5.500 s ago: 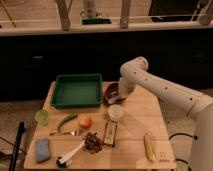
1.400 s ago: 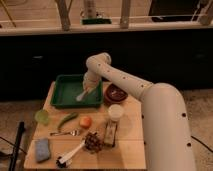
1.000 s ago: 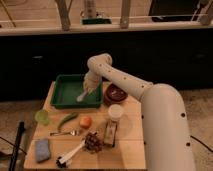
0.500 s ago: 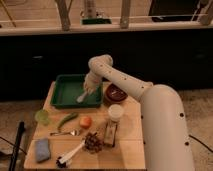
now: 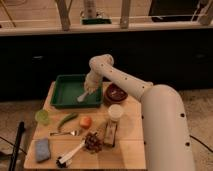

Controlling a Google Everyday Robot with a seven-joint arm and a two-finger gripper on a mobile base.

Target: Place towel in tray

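Observation:
A blue folded cloth, which looks like the towel, lies flat at the table's front left corner. The green tray stands at the back left of the table. My gripper hangs low over the tray's right front part, pale and pointing down-left, far from the blue cloth. A white utensil shows in it. My white arm reaches in from the right and covers the table's right side.
A dark red bowl stands right of the tray, with a white cup in front of it. An orange, a green vegetable, a green cup, a fork, a brush and a brown packet lie mid-table.
My arm has swung from the bowl on the right to over the tray. In the last second and a half the gripper has barely moved. The blue cloth has not moved.

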